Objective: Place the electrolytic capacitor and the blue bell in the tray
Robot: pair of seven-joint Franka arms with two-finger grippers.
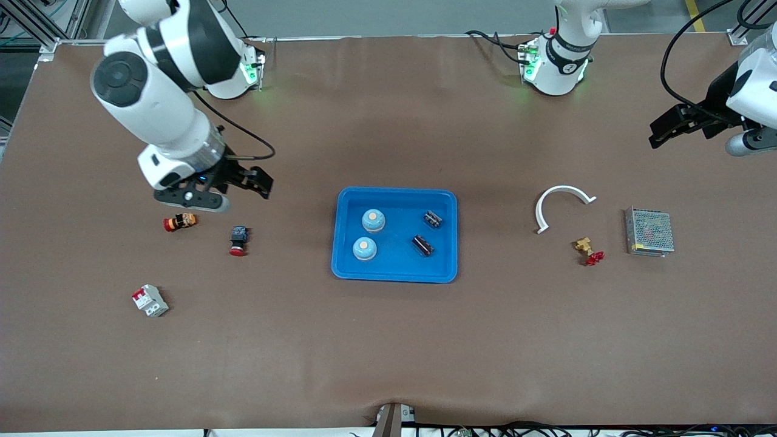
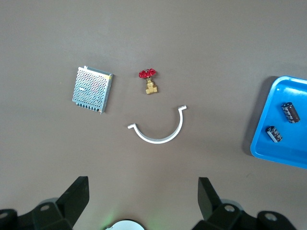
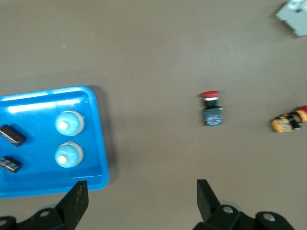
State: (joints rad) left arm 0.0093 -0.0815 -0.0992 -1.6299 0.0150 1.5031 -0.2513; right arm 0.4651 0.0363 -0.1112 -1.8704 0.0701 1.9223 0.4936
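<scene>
Brown tabletop all round, and the tray (image 1: 394,276) already holds two blue bells (image 1: 373,220) and two electrolytic capacitors (image 1: 431,219). Nothing looks left to load. My left gripper (image 1: 683,124) and right gripper (image 1: 243,185) hang wide apart, empty, off the tray.

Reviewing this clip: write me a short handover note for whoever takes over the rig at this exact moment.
Left gripper: open, empty, up over the table's left-arm end.
Right gripper: open, empty, over the table near the orange button switch and the red-capped switch.
Tray: mid-table, holding two blue bells and two capacitors.
Done: bells and capacitors are all in the tray, none seen outside it.
Left: nothing visible; both arms just need to retreat.
Untouched: white curved piece, brass valve, mesh box, breaker.
</scene>
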